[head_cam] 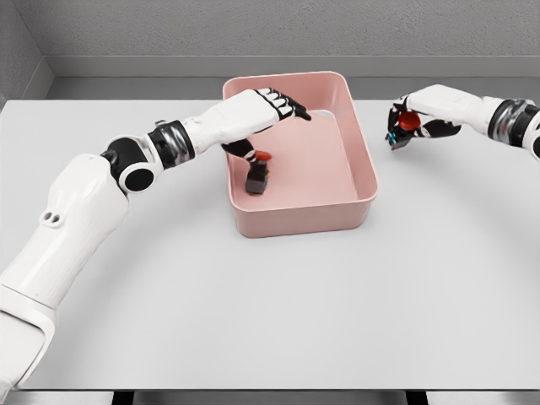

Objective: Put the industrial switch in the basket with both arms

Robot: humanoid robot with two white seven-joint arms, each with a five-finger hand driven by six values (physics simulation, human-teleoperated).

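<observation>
Left hand: the left hand reaches in from the desk's left side and hangs over the left part of the basket, fingers loosely extended with dark tips pointing right; it grips nothing.
Left thumb: one dark digit curls down toward the switch in the basket, close above it; whether it touches cannot be told.
Right hand: the right hand is curled around a second switch, held up beside the basket's right wall, clear of it.
Switch in hand: a dark-bodied industrial switch with a red button, partly hidden by the fingers.
Switch in basket: another dark switch with a red button rests on the basket floor near the left wall, tilted.
Basket: pink basket, rectangular, open-topped, set toward the desk's far edge, about midway across.
Desk: white desk; the whole near half, down to the near edge, lies bare.
Room by edges: open desk shows between the basket's right wall and the right hand, and along the left edge beneath the left arm.
</observation>
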